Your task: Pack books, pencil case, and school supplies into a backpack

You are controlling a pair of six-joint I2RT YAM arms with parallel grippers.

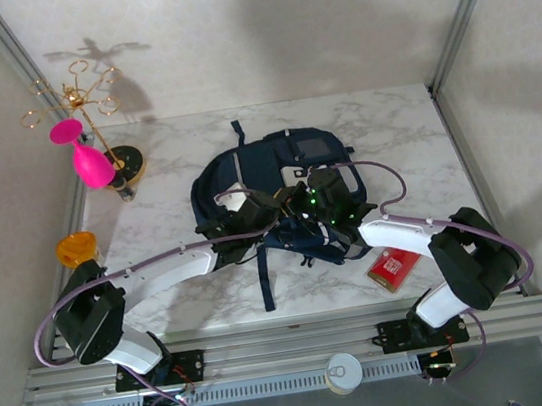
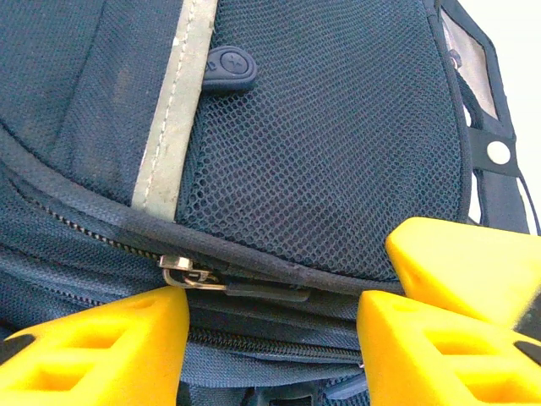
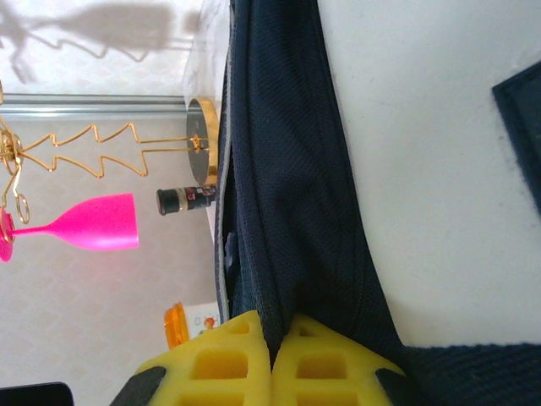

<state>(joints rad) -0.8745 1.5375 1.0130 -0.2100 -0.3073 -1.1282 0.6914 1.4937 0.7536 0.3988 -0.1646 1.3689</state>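
The navy backpack (image 1: 281, 166) lies in the middle of the table. Both grippers are at its middle. My left gripper (image 2: 275, 338) is open, its yellow fingers (image 2: 101, 351) on either side of a zip seam, with a metal zip pull (image 2: 188, 276) just above the left finger. My right gripper (image 3: 272, 359) is shut on a fold of the backpack's fabric (image 3: 287, 211). The school supplies, a flat red pack (image 1: 393, 267), lie on the table near the right arm. The books and the pencil case are out of view.
A white jar with an orange lid (image 1: 76, 249) stands at the table's left edge. A pink glass (image 1: 89, 163) and a gold wire stand (image 1: 85, 98) are at the back left, with a small dark bottle (image 3: 186, 200) beside the stand's base. A loose strap (image 1: 265, 280) trails toward the near edge.
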